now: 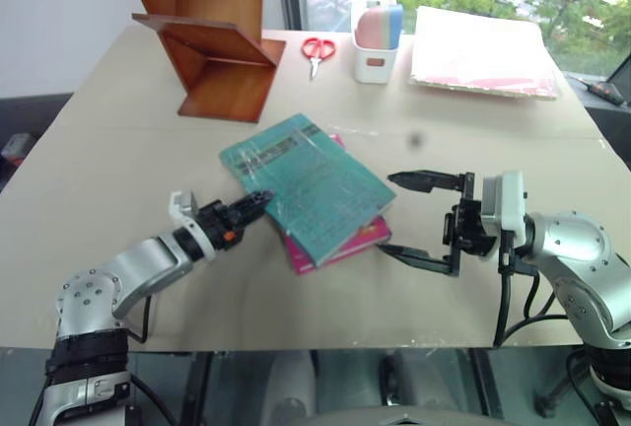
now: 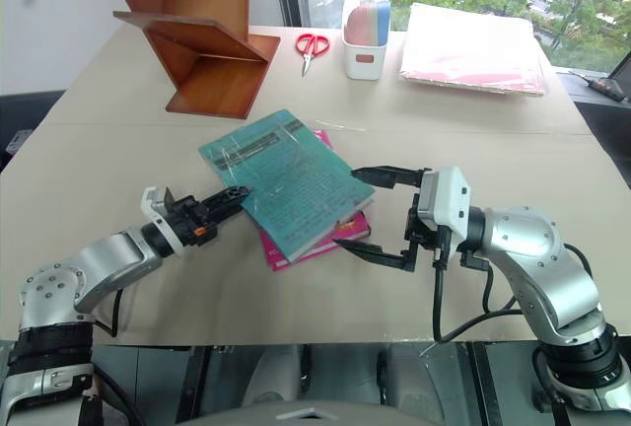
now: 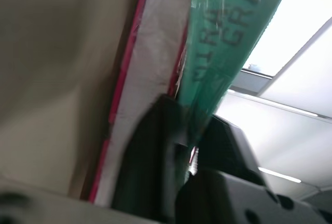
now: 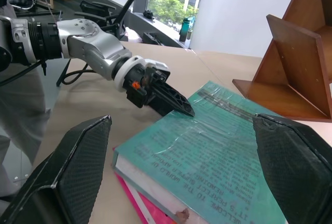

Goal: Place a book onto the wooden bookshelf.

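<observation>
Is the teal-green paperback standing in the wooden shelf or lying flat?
Lying flat: the teal-green plastic-wrapped paperback rests atop a magenta-pink book on the table, apart from the reddish-brown wooden bookshelf.

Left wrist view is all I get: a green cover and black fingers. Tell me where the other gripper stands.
Observer: The right gripper is open wide beside the book's right edge, pointing at it.
Operator: Report how the book lies.
Observer: It lies flat and askew on top of a pink book, in the middle of the table.
Operator: Give me the shelf.
Observer: The wooden bookshelf stands at the table's far left, beyond the book and apart from it.
</observation>
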{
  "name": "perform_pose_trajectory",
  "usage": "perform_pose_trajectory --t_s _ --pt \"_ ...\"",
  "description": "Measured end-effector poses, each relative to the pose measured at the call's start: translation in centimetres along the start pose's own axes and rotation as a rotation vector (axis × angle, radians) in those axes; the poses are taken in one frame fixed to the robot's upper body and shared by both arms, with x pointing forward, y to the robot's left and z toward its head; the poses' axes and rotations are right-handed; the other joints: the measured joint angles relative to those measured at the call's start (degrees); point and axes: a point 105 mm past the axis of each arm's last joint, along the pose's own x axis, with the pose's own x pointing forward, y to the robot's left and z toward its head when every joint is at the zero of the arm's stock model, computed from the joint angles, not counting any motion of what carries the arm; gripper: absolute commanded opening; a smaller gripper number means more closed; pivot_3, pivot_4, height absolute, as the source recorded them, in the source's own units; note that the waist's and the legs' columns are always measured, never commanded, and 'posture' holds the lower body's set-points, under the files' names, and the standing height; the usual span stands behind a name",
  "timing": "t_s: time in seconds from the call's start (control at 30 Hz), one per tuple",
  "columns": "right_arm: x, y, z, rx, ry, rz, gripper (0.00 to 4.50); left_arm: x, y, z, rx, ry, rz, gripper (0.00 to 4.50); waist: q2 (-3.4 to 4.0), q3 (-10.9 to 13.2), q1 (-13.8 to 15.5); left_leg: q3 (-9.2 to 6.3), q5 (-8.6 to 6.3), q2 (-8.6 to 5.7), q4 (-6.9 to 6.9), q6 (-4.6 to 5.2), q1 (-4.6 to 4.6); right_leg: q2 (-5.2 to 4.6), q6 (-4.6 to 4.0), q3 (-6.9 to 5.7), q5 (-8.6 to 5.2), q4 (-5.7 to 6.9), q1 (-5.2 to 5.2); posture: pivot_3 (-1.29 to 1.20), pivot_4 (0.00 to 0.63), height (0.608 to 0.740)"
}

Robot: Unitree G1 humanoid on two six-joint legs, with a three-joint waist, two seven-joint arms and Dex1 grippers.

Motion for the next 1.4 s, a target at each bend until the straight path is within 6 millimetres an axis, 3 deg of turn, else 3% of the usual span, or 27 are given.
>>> perform_pose_trajectory --t_s 0.37,0.5,0.63,0.67,0.9,0.93,1.0,1.03,1.17,1.27,1.4 --pt "0.4 -0.1 -0.3 0.008 -0.023 0.022 4.50 -1.9 -1.3 1.8 0.083 -0.066 -0.011 0.03 0.00 0.01 0.04 0.01 0.00 0.00 -0.02 0.00 0.00 -0.01 0.00 0.00 0.00 0.00 -0.01 0.00 0.150 0.740" --pt "0.6 0.0 -0.5 0.008 -0.025 0.034 4.50 -1.5 -0.9 1.4 0.091 -0.061 0.042 1.63 0.00 0.00 0.10 0.00 0.00 0.00 -0.01 0.00 -0.01 -0.02 0.00 0.00 0.00 -0.01 0.00 0.00 0.150 0.740" --pt "0.7 0.0 -0.7 0.012 -0.018 0.032 4.50 -0.1 -0.6 -0.3 0.050 -0.020 0.037 3.56 -0.01 0.00 0.07 0.00 0.00 0.00 -0.02 0.00 0.00 -0.01 0.00 -0.01 0.00 0.00 0.00 0.00 0.150 0.740" --pt "0.7 0.0 -0.7 0.012 -0.018 0.032 4.50 0.0 -0.8 -0.3 0.059 -0.019 0.033 3.73 -0.01 0.00 0.10 -0.02 0.00 -0.01 -0.01 0.00 0.00 -0.01 0.00 -0.03 0.00 0.01 0.01 0.00 0.150 0.740" --pt "0.6 0.1 -0.9 0.017 -0.014 0.029 4.50 -0.4 -0.8 0.5 0.074 -0.039 0.054 3.73 0.00 -0.01 -0.03 0.00 0.00 0.00 -0.03 0.00 0.01 0.00 0.00 0.00 0.00 0.01 -0.01 0.00 0.150 0.740" --pt "0.6 0.1 -0.9 0.020 -0.013 0.028 4.50 -0.8 -0.6 0.9 0.070 -0.057 0.063 3.35 0.02 0.00 -0.02 0.01 0.00 0.00 -0.02 0.00 0.01 0.00 0.00 0.01 0.00 0.01 -0.01 0.00 0.150 0.740" --pt "0.6 0.1 -0.9 0.020 -0.013 0.028 4.50 -0.8 -0.5 1.1 0.065 -0.064 0.067 3.12 0.01 0.00 0.00 0.01 0.00 0.00 -0.02 0.00 0.01 -0.01 0.00 0.01 0.00 0.00 -0.01 0.00 0.150 0.740" --pt "0.6 0.1 -0.9 0.020 -0.014 0.028 4.50 -0.8 -0.4 1.1 0.063 -0.064 0.070 2.58 0.01 0.00 0.00 0.01 0.00 0.00 -0.02 0.00 0.00 -0.01 0.00 0.01 0.00 -0.01 -0.01 0.00 0.150 0.740" --pt "0.6 0.1 -0.9 0.020 -0.014 0.028 4.50 -0.5 -0.1 0.8 0.035 -0.074 0.078 1.64 0.00 0.00 0.08 0.00 0.00 -0.01 -0.01 0.00 -0.01 -0.02 0.00 0.00 0.00 -0.01 0.00 0.00 0.150 0.740" --pt "0.6 0.1 -0.9 0.020 -0.014 0.027 4.50 -0.3 -0.1 0.7 0.015 -0.080 0.073 0.21 0.00 0.00 0.05 0.00 0.00 -0.01 -0.02 0.00 0.00 -0.01 0.00 0.00 0.00 0.00 0.00 0.00 0.150 0.740" --pt "0.6 0.1 -0.9 0.020 -0.013 0.027 4.50 -0.3 -0.3 0.7 0.006 -0.083 0.066 0.08 0.00 0.00 0.05 0.00 0.00 -0.01 -0.02 0.00 0.00 -0.01 0.00 0.00 0.00 0.00 0.00 0.00 0.150 0.740"
